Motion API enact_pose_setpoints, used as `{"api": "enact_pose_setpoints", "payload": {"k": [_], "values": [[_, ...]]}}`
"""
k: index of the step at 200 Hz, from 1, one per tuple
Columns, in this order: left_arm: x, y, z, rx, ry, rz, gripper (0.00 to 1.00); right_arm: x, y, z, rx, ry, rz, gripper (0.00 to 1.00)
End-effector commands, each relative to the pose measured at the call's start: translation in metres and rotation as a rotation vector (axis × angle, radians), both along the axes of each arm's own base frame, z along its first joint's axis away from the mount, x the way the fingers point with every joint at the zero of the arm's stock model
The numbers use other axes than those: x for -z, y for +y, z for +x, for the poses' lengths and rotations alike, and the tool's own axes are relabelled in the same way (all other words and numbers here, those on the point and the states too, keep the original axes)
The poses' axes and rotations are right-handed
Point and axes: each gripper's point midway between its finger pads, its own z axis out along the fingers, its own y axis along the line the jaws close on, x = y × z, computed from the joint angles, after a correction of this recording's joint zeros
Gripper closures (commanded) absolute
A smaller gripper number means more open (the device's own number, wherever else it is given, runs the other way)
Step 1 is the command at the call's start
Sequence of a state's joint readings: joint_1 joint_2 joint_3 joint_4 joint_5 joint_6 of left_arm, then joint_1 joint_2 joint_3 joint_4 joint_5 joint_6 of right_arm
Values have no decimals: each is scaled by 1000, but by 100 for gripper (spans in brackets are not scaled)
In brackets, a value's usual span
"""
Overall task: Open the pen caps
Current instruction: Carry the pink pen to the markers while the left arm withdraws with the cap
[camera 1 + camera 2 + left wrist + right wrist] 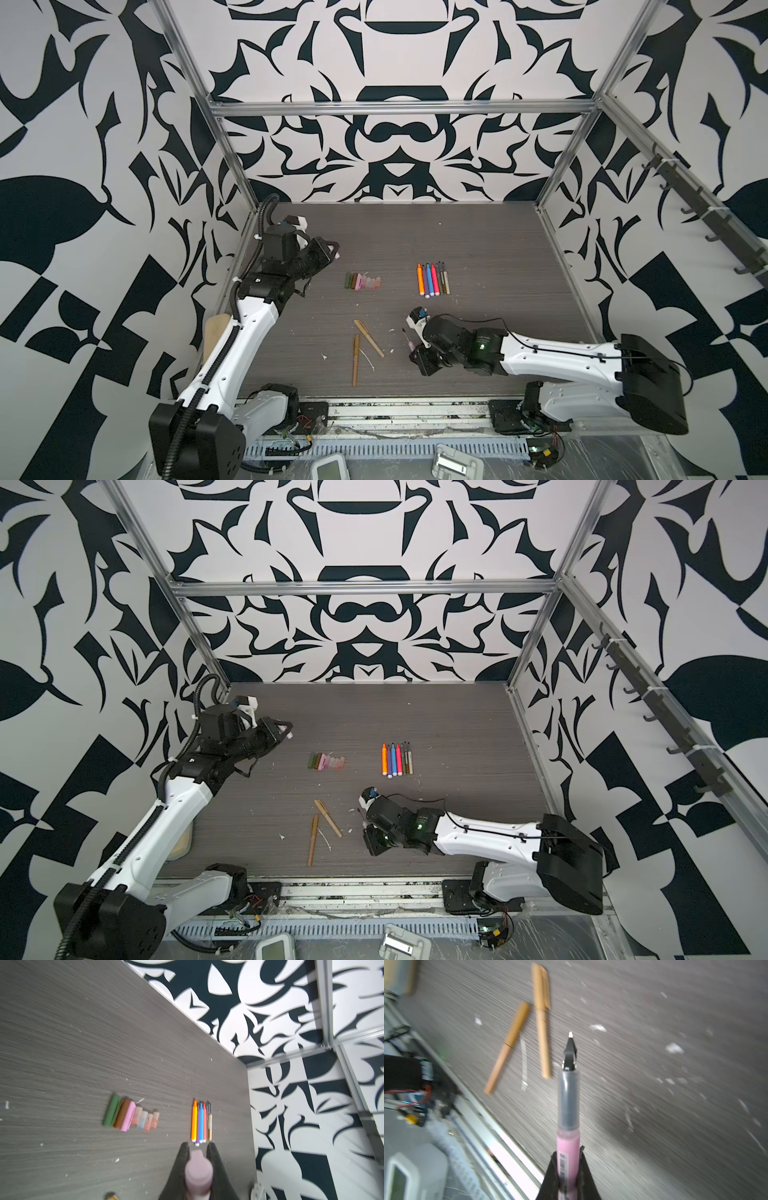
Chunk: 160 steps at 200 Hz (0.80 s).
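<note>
My left gripper [197, 1146] is shut on a pale pink pen cap [198, 1172] and hangs above the table's back left [336, 251]. My right gripper [568, 1151] is shut on the barrel of a pink pen [568, 1105]; the pen's grey section and black tip are bare. In both top views it sits front of centre [415, 351]. A row of loose pen caps [362, 281] [133, 1115] lies mid-table. To its right is a row of uncapped pens [432, 279] [201, 1122]. Two tan pens [368, 337] [355, 360] lie capped near the front, also in the right wrist view [542, 1020] [507, 1047].
White scraps [674, 1048] litter the grey table [478, 249]. A tan wooden piece [216, 336] lies at the left edge under the left arm. Beyond the front rail [407, 411] sit a white device [330, 467] and a grey bracket [455, 461].
</note>
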<state>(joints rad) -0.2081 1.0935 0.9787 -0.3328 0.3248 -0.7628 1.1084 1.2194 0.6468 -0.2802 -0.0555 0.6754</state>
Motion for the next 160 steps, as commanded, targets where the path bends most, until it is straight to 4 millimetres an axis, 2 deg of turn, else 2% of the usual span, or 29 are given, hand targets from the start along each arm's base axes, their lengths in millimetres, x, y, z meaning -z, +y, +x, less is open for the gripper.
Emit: {"api": "enact_pose_setpoints", "payload": {"k": [1, 33, 53, 71, 90, 118, 138, 160], "values": [[10, -9, -40, 109, 78, -1, 100, -21, -12, 19, 64, -55, 23, 100], [-21, 0, -83, 153, 1, 49, 100, -24, -41, 50, 109, -45, -12, 100], [-40, 10, -107, 166, -41, 118, 100, -23, -68, 83, 162, -58, -44, 100], [-44, 18, -128, 176, -35, 167, 100, -18, -93, 115, 226, -39, -40, 100], [-38, 31, -142, 160, -26, 241, 100, -11, -119, 152, 332, 2, 24, 100], [-18, 45, -152, 127, -17, 315, 100, -5, -145, 195, 433, 19, 82, 100], [-3, 44, -155, 135, -10, 316, 100, 1, -156, 217, 443, 2, 33, 100], [7, 34, -158, 179, -25, 267, 100, 9, -163, 234, 449, -2, 12, 100]]}}
